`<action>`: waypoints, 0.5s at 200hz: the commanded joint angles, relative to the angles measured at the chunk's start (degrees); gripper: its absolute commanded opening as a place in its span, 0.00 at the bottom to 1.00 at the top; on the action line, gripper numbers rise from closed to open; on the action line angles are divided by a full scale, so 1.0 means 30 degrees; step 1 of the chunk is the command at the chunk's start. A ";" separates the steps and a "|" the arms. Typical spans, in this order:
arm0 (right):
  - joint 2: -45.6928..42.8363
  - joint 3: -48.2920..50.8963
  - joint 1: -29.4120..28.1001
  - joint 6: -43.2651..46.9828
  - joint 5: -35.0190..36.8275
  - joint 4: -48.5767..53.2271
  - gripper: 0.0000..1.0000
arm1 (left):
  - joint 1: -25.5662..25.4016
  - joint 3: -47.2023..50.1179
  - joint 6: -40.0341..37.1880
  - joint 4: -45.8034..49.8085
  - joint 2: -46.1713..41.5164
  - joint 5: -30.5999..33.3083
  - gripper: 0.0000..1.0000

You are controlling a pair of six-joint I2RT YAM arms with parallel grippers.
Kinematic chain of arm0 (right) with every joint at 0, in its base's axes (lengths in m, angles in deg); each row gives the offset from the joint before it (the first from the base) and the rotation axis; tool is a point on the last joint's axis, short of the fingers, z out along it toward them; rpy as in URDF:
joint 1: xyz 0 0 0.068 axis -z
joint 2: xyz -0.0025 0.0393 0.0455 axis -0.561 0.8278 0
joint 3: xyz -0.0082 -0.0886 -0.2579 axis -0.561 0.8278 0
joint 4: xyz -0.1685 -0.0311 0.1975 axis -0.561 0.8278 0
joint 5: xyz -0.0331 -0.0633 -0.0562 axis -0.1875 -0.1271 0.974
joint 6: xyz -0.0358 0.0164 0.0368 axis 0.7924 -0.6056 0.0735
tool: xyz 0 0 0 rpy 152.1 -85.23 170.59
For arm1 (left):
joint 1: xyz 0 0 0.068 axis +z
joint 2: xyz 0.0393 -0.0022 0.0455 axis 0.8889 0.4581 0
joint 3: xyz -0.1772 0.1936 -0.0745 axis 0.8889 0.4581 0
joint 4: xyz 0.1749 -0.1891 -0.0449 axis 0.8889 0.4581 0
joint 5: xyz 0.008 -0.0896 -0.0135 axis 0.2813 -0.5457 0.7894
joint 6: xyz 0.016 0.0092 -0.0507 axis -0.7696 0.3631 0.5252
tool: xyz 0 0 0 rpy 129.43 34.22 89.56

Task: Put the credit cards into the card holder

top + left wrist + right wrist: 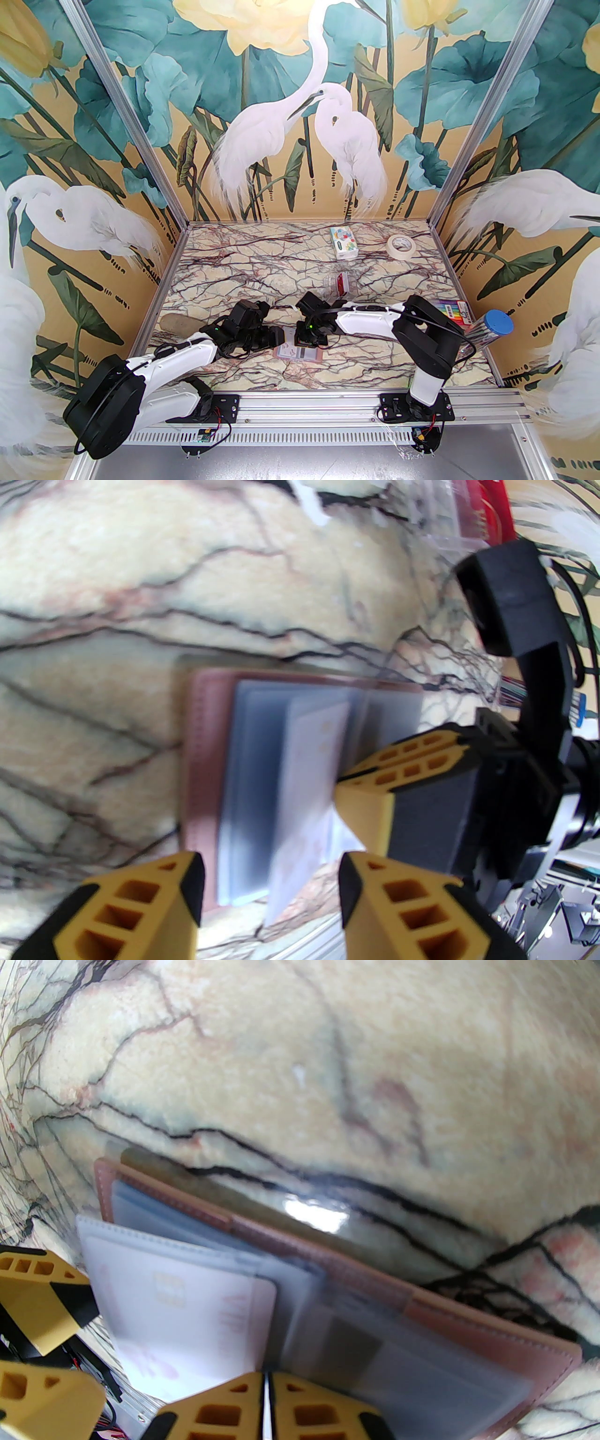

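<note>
I see the open dusty-pink leather-like card holder [288,352] by the near edge of the marbled counter [262,281], with free room beyond it. Both arms crouch low: right gripper [267,1382] pinching its clear sleeve [187,1297], left gripper [271,869] half-spread, empty.

We see the card holder [323,1260] lying open on the marbled desk [328,1053], its pink edge running from 10 o'clock down to 4 o'clock. Clear sleeves [422,1372] fan out of it. One sleeve at 8 o'clock holds a pale credit card [187,1307] with a chip. At 6 o'clock the right gripper [267,1386] has its fingers pressed together on a thin sleeve edge. Near 8 o'clock the left gripper [89,1353] shows its fingers apart, just beside the sleeves.
</note>
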 commanded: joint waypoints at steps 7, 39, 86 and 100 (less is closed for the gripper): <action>0.0881 0.0654 -0.0142 -0.0195 0.0568 0.0478 0.10 | -0.0073 -0.0330 0.0133 -0.0945 0.0810 -0.0795 0.52; 0.0819 0.0627 -0.0142 -0.0246 0.0583 0.0434 0.10 | -0.0311 -0.0306 0.0363 -0.1490 0.1524 -0.0758 0.50; 0.0781 0.0630 -0.0141 -0.0190 0.0557 0.0478 0.10 | -0.0827 -0.0797 0.0426 -0.1570 0.1640 -0.0688 0.43; 0.0735 0.0651 -0.0119 -0.0190 0.0565 0.0487 0.10 | -0.0916 -0.0814 0.0431 -0.1576 0.1697 -0.0668 0.42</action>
